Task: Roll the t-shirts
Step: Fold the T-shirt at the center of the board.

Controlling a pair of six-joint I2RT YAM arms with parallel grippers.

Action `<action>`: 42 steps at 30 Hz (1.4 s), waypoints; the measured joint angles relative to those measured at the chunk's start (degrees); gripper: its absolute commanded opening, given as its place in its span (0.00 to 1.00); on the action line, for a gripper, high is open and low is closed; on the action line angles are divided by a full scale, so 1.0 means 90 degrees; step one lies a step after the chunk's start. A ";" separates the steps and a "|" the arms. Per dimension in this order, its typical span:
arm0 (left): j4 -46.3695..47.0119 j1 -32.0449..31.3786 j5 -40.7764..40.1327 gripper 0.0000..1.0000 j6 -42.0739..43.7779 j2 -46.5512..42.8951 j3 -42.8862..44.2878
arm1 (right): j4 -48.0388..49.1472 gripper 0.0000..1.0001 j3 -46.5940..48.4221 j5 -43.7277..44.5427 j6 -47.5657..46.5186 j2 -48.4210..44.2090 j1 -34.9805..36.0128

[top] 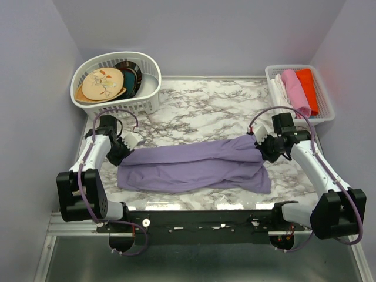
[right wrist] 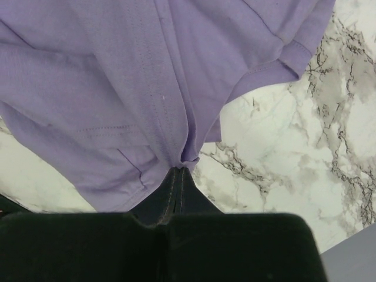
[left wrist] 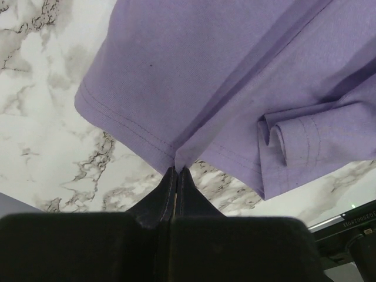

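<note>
A lavender-purple t-shirt [top: 197, 164] lies folded lengthwise across the marble table [top: 200, 106], stretched between my two grippers. My left gripper [top: 124, 147] is shut on the shirt's left hemmed edge; in the left wrist view its jaws [left wrist: 177, 170] pinch the hem of the cloth [left wrist: 235, 82], and a rolled sleeve [left wrist: 305, 141] shows at the right. My right gripper [top: 264, 147] is shut on the shirt's right end; in the right wrist view its jaws [right wrist: 181, 170] pinch a bunched fold of the cloth [right wrist: 129, 88].
A white oval basket [top: 117, 82] with round patterned plates stands at the back left. A white rectangular basket [top: 299, 91] with rolled pink, white and red cloths stands at the back right. Grey walls enclose the table.
</note>
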 measured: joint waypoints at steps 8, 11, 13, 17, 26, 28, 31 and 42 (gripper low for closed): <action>0.0039 0.0000 -0.0187 0.00 0.0080 -0.0002 -0.0121 | -0.0240 0.25 -0.0100 -0.0177 -0.0153 -0.0228 0.0000; -0.0005 0.0000 -0.0270 0.34 0.0080 -0.0002 -0.0219 | -0.0525 0.38 -0.0051 -0.0461 -0.0155 -0.0245 -0.0002; -0.0087 0.0000 -0.0287 0.53 0.0032 -0.0010 -0.0170 | -0.0775 0.40 0.0165 -0.0719 -0.0078 -0.0165 -0.0034; -0.0265 0.0005 -0.0182 0.61 -0.0192 -0.0029 0.0355 | -0.0831 0.41 0.1027 -0.1083 0.0231 0.0233 -0.0163; 0.0265 0.0007 -0.0029 0.46 -0.1972 0.0746 0.1552 | 0.0024 0.41 0.2934 -0.0753 0.1326 0.3118 -0.0202; 0.0367 0.0007 -0.0019 0.36 -0.2346 0.0884 0.1494 | 0.0087 0.41 0.3092 -0.0656 0.1479 0.3529 -0.0202; 0.0449 0.0007 -0.0017 0.24 -0.2744 0.0991 0.1443 | 0.0095 0.40 0.3361 -0.0491 0.1627 0.3988 -0.0209; 0.0578 0.0007 0.0012 0.17 -0.2999 0.1389 0.1307 | 0.0044 0.33 0.3959 -0.0185 0.1732 0.4918 -0.0209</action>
